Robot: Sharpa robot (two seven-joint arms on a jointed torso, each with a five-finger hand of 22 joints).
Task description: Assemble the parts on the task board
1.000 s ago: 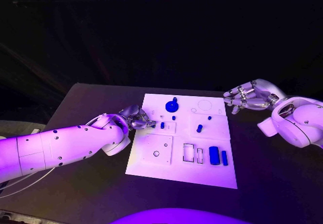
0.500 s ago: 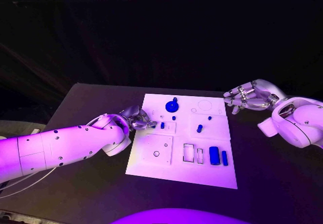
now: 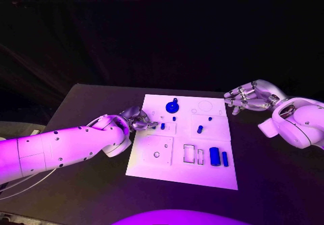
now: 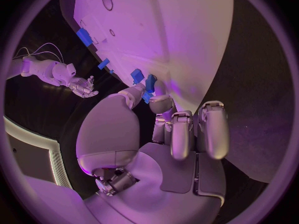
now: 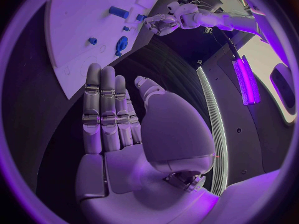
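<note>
1. My left robot hand pinches a small blue part at the task board's left edge.
2. My right robot hand hovers spread, empty, beside the board's far corner.
3. Next, I judge: seat the part in its slot.

Black table under violet light, dark backdrop behind.

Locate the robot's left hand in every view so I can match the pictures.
Head view: the left hand sits at the left edge of the task board, by its far half.
Left wrist view: the left hand takes up the middle, fingertips at the board's edge.
Right wrist view: small, across the board, at.
Shared landmark: the white task board.
</note>
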